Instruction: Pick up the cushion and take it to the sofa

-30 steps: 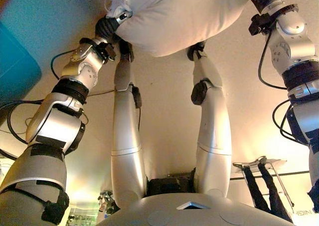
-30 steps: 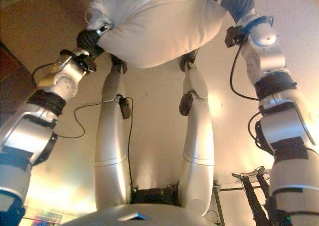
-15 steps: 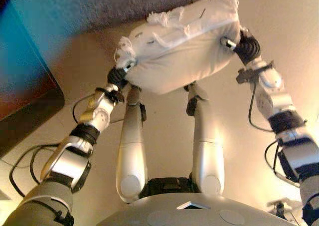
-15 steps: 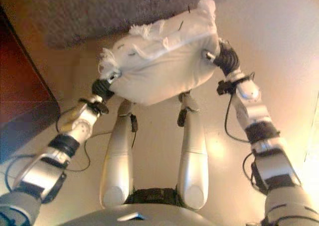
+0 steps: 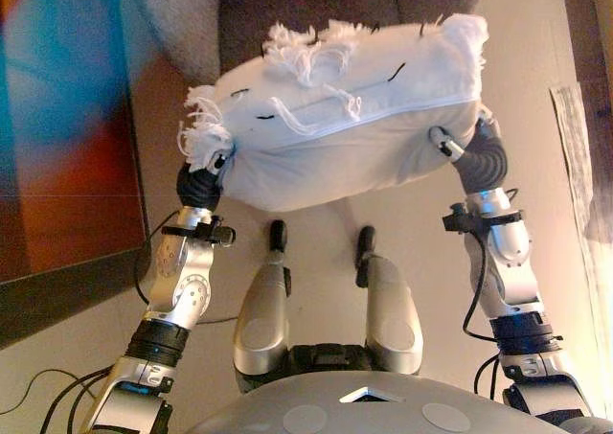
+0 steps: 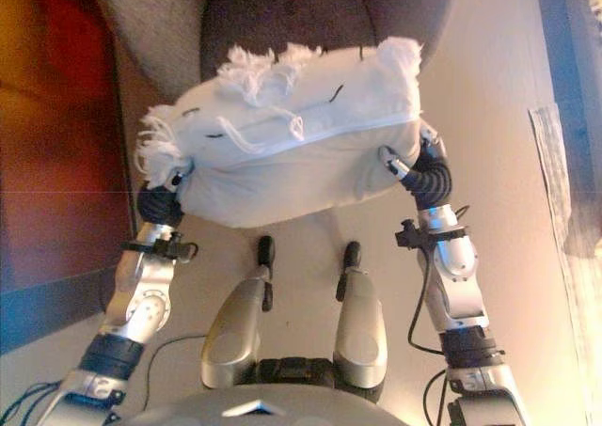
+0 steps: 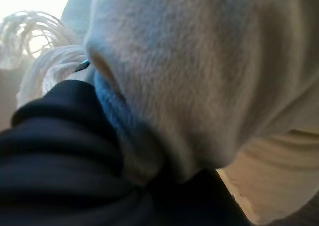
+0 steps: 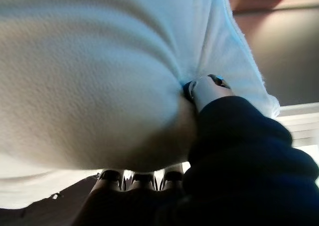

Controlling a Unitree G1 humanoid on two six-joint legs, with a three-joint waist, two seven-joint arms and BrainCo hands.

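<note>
- The cushion (image 5: 345,127) is hanging in the air between the two hands, clear of the floor (image 5: 421,233), with its long axis running across the robot from its left to its right.
- It is sitting just short of the sofa (image 5: 316,8): the dark seat is showing directly beyond the cushion's far edge, so I judge the coming move to be a carry straight forward and a set-down, with neither arm nearer than the other.
- The cushion is looking white and plump, with a seam line running along its length, tufts of white fringe at its corners and along the top, and a few dark thread marks.
- The left hand (image 5: 198,187) is pressing into the cushion's left end; its fingers are buried in the fabric, so I cannot tell how they are set.
- The right hand (image 5: 476,156) is bearing against the right end, one silver fingertip (image 8: 207,89) showing against the cloth in the right wrist view; its other three fingertips are showing side by side under the cushion's edge.
</note>
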